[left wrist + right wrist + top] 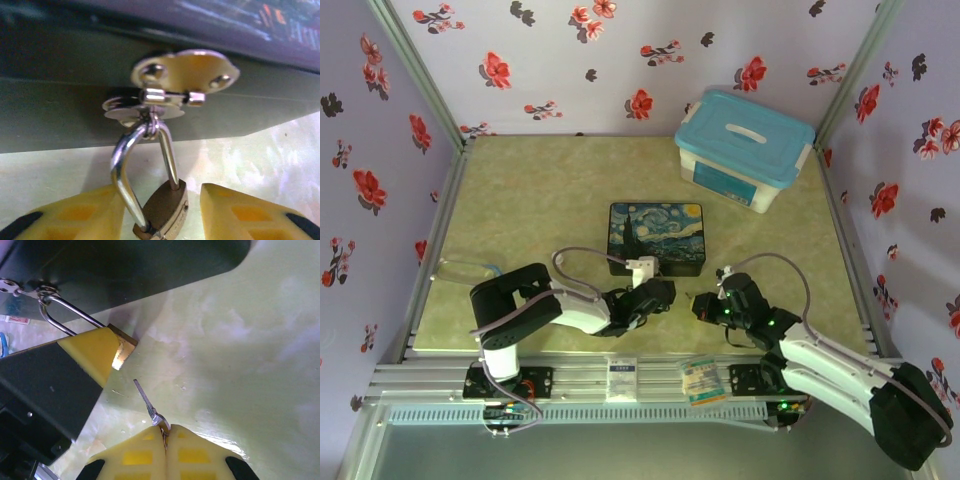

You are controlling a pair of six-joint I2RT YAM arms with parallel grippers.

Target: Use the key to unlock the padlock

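Two grippers meet at the near side of the painted box (655, 235), at the centre of the top view. In your left wrist view, the padlock (165, 212) hangs at lower centre, with its silver shackle (122, 170) threaded through the brass hasp (185, 70) on the box's dark side wall. Your left gripper (161, 192) stands part open around the lock body. One yellow finger (75, 217) lies close beside the shackle, contact unclear, and a narrow gap separates the other from the brass.

In your right wrist view, the right gripper (166, 432), at bottom centre, is closed tight on the key (146, 399). The key's thin blade points up and left toward the padlock's brass corner, near it but not touching. The left arm's finger covers most of the lock body there. Beneath both lies the pale green marbled table (240, 340).
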